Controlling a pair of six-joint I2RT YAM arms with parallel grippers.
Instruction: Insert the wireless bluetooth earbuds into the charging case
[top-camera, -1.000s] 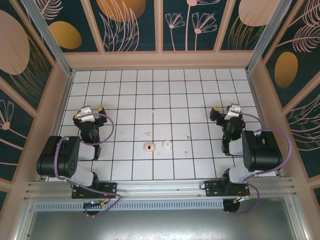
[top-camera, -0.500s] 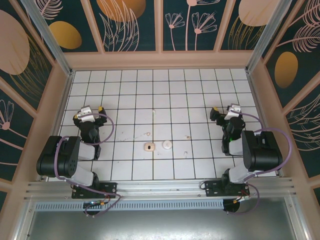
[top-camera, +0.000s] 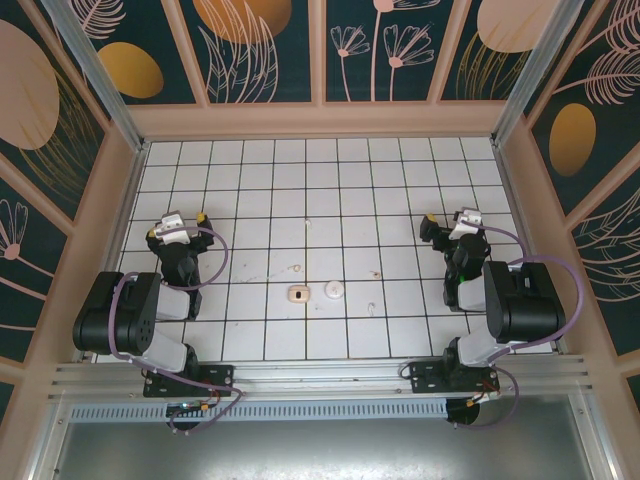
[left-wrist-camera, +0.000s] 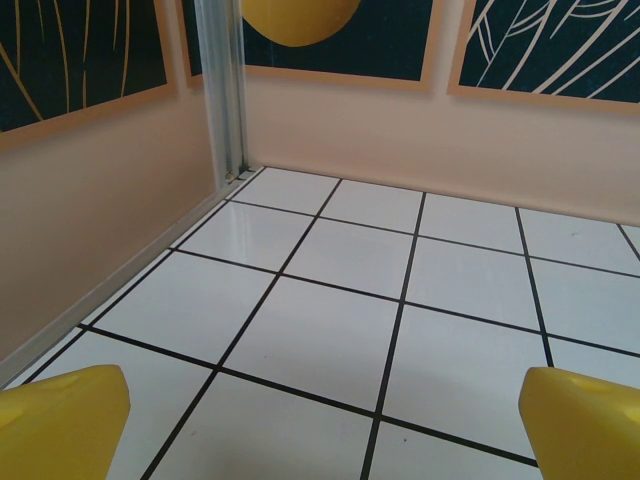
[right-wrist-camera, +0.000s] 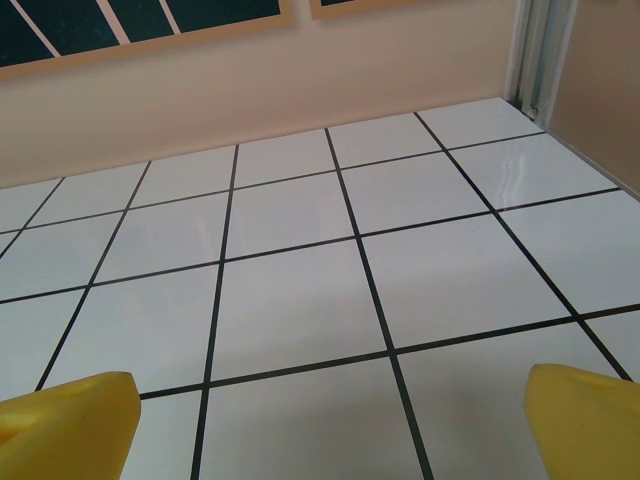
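Resting on the white tiled floor (top-camera: 400, 180), the charging case (top-camera: 296, 294) is sitting near the middle of the near rows. The flat white round piece (top-camera: 334, 290) is lying just beside it at its 3 o'clock, not touching. The left gripper (top-camera: 176, 224) is hanging at the case's 10 o'clock and the right gripper (top-camera: 455, 222) at its 2 o'clock. Both are well apart from the case, with jaws spread wide and holding nothing. In the left wrist view the yellow fingertips (left-wrist-camera: 62, 420) are showing at the bottom corners with bare tile between them. A small pale speck (top-camera: 372, 309) is lying between the case's 3 and 4 o'clock. It may be an earbud, but it is too small to tell.

The risks are looking plain. The case is light and loose, so a finger coming down off-centre is likely to be shoving it across the slick tile. The earbuds are tiny, so wide jaws closing askew may be flicking one away, or pinching it crookedly and leaving it badly angled for its recess.
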